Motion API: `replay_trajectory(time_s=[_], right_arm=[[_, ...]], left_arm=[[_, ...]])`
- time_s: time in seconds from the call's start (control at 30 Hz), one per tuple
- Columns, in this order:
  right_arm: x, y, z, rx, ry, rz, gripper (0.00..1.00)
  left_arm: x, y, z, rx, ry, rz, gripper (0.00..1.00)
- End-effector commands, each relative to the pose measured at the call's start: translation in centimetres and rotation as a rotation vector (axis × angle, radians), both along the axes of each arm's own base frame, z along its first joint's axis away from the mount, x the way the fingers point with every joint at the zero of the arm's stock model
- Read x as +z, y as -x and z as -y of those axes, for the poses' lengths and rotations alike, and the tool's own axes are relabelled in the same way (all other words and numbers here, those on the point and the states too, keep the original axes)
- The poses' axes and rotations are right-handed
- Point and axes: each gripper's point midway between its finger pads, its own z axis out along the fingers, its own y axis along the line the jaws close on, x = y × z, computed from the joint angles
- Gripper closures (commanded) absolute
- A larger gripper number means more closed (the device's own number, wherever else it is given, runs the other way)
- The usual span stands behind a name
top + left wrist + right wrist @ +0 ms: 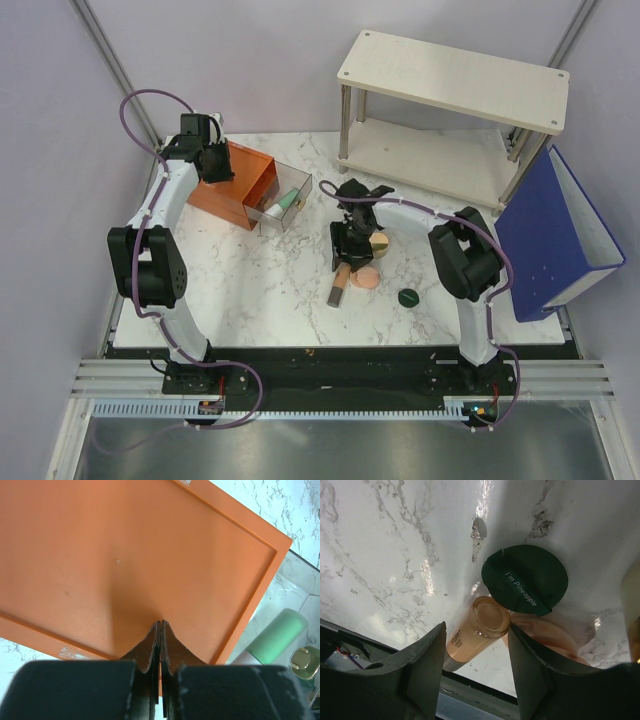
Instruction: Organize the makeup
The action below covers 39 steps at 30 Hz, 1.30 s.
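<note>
My right gripper is open and low over a cluster of makeup at the table's middle. Its fingers straddle the top end of a brown-pink stick lying flat. A dark green disc overlaps a peach-pink compact. A tan-gold jar stands beside them. A second dark green disc lies apart to the right. My left gripper is shut, its tips on the orange box. A mint-green tube lies in the open clear drawer.
A white two-tier shelf stands at the back right. A blue binder leans at the right edge. A small gold handle sits on the drawer's front next to the tube.
</note>
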Motion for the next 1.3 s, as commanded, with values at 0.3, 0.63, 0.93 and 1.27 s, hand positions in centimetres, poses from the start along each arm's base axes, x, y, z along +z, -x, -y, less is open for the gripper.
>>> replay_trajectory(time_s=[0.3,0.63,0.93,1.27], right_arm=[[-0.4,-0.4,-1.3,0.055,0.026,0.027,0.86],[9.0,-3.9,-4.7,0.068,-0.209,0.22,1.0],[21.0,-11.3,-10.4,-0.023,-0.632,0.45,1.0],[22.4,-18.4,-14.1,-0.16,-0.794,0.52,0.99]], left_arm=[[-7.0,4.7,-1.7,-0.013,-0.09,-0.287,0.98],[-7.1,4.7,-1.9,-0.009,-0.099,-0.289,0.98],[-7.0,4.5,-1.6,-0.015,-0.082,-0.286,0.98],[-7.0,4.6,-1.4,-0.02,-0.074,-0.287,0.98]])
